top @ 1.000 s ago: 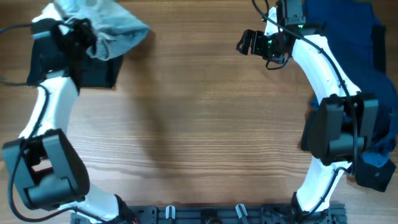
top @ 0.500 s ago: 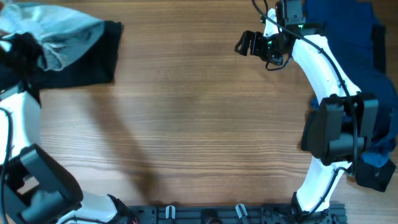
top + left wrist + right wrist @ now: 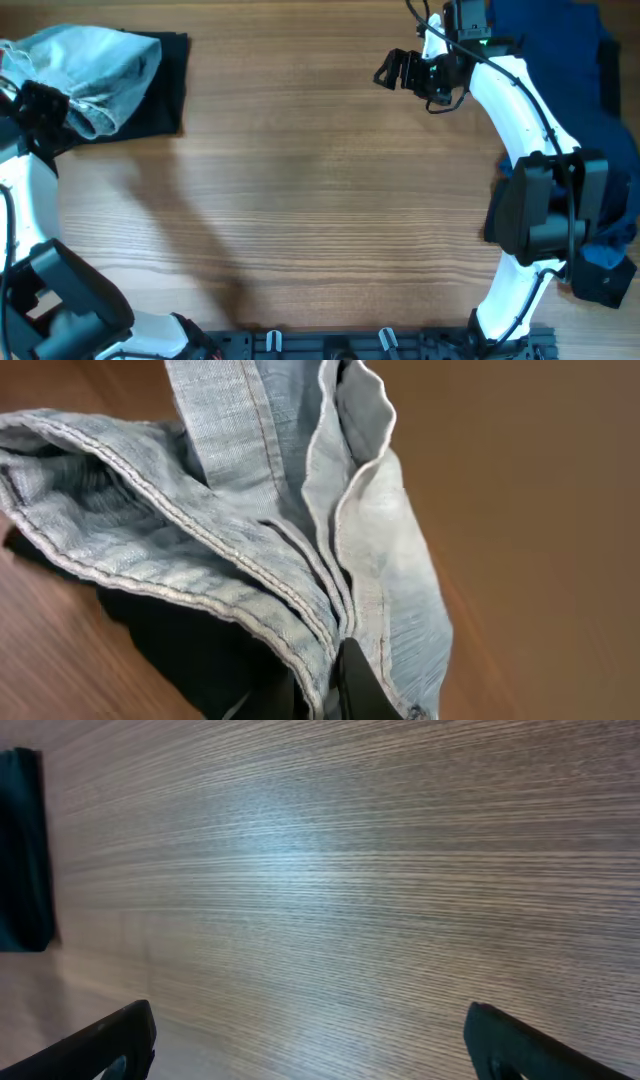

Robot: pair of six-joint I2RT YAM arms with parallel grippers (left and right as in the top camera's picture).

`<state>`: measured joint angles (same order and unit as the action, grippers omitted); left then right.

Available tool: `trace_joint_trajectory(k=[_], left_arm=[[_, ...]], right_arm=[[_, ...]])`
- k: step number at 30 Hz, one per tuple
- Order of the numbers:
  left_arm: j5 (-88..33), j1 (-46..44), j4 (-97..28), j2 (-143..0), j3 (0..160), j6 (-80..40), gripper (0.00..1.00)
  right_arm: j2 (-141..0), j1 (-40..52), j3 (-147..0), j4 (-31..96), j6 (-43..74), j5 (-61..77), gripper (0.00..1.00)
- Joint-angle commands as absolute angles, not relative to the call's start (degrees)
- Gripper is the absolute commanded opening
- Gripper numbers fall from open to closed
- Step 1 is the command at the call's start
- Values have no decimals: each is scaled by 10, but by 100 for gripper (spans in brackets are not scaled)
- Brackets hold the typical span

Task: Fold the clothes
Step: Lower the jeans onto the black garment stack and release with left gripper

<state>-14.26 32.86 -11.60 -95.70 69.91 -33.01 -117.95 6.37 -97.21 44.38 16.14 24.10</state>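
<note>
Since a second ago the pale blue washed-denim shorts [image 3: 95,65] have been carried from a little inside the far edge out to the table's far left corner, and the left arm has swung outward with them. They now hang there above the table, loose and rumpled, partly covering a flat, folded black garment [image 3: 170,95] whose straight right and near edges show from under the denim. The left gripper [image 3: 48,105] is clamped on the shorts at their near side. In the left wrist view its fingers [image 3: 345,680] pinch several stacked layers together. The cloth there is faded and slightly mottled, with doubled rows of stitching along thick turned hems, and the folds fan upward from the grip. The black garment [image 3: 190,660] lies dark and smooth beneath them.

The right gripper [image 3: 395,70] hangs over bare wood near the far edge, right of centre, jaws wide apart and holding nothing. The right wrist view shows both fingertips [image 3: 110,1045] spread at the bottom corners, with a dark cloth edge at the left side. Dark navy garments [image 3: 565,60] are piled along the right edge and the far right corner, behind the right arm. The wooden table [image 3: 320,200] has fine straight grain running left to right.
</note>
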Motion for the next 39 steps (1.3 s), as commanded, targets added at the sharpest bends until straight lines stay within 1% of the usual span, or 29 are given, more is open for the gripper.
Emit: trace_joint_trajectory(k=[1, 12, 13, 14, 15, 16, 20, 27, 34, 39], left_arm=[[-149, 319, -123, -983, 715, -337, 4], [-152, 319, -131, -1082, 715, -338, 4], [-155, 319, -131, -1085, 715, -337, 6], [-162, 319, -132, -1087, 715, -337, 20], [-170, 319, -132, -1088, 715, -337, 67], [-182, 319, -131, -1088, 715, -337, 100], [-237, 319, -130, -1072, 715, -337, 100], [-266, 317, -196, -976, 715, -325, 100], [-265, 298, -255, -877, 715, -222, 100], [-243, 283, -255, -877, 715, -135, 99]], right_arm=[[-1160, 63, -969, 446, 151, 258, 100], [-1160, 63, -969, 447, 151, 258, 100], [-1160, 63, -969, 446, 152, 258, 100], [-1160, 63, -969, 446, 151, 258, 100], [-1160, 63, -969, 446, 152, 258, 100], [-1160, 63, -969, 446, 152, 258, 100], [-1160, 64, -969, 445, 151, 268, 100], [-1160, 63, -969, 444, 150, 271, 100], [-1160, 63, -969, 443, 150, 271, 100], [-1160, 64, -969, 443, 150, 271, 100]])
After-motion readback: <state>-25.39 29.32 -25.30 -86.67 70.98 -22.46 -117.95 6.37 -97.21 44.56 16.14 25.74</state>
